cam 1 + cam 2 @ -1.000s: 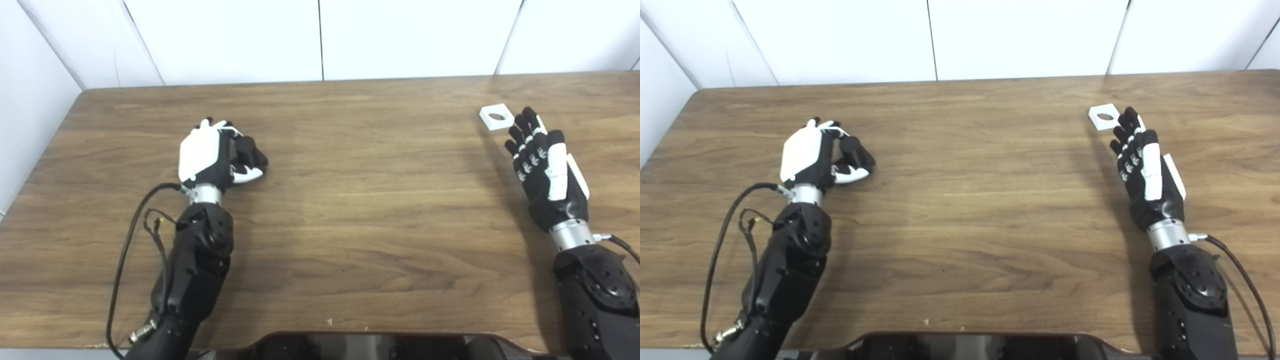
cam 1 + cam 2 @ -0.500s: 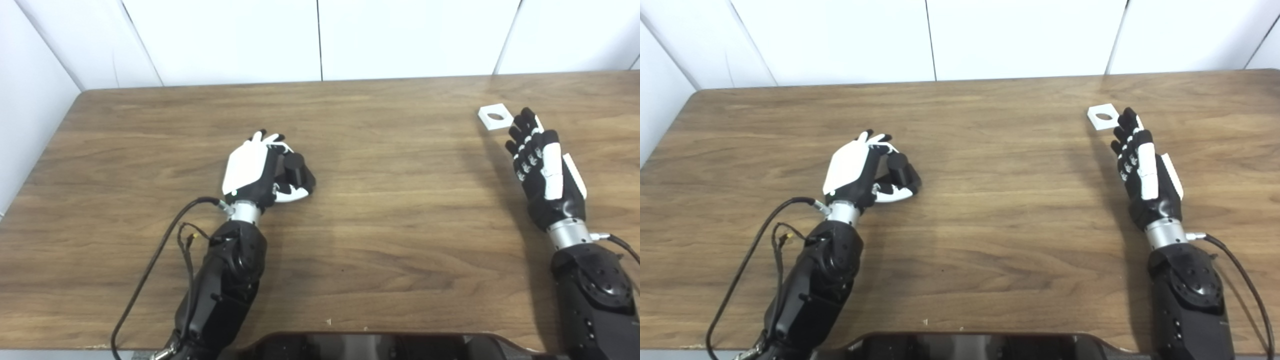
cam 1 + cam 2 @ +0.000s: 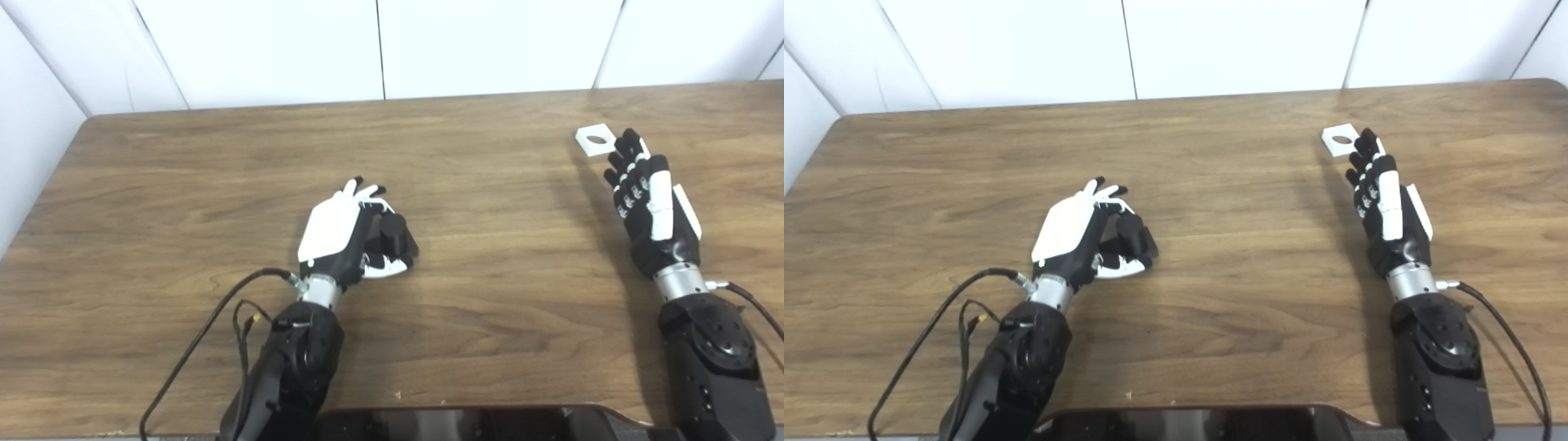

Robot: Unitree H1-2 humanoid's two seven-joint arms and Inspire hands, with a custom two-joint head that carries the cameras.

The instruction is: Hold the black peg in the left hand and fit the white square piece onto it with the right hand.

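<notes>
My left hand (image 3: pixel 352 236) sits near the middle of the table, its fingers and thumb closed around the black peg (image 3: pixel 392 231), a short dark cylinder standing roughly upright in the grasp. The white square piece (image 3: pixel 594 139), flat with a round hole, lies on the table at the far right. My right hand (image 3: pixel 649 205) is open, fingers stretched toward that piece, fingertips just short of its near right corner and holding nothing. In the right eye view the peg (image 3: pixel 1130 231) and the square piece (image 3: pixel 1340 139) show the same way.
The wooden table (image 3: pixel 490 294) ends at white wall panels behind and on the left. A black cable (image 3: pixel 202 331) loops from my left forearm over the table's front left. A dark edge of my body (image 3: pixel 465 422) fills the bottom middle.
My left hand has carried the black peg rightward and nearer, from the table's left part to its middle. The right hand has kept its pose; the camera has shifted slightly.
</notes>
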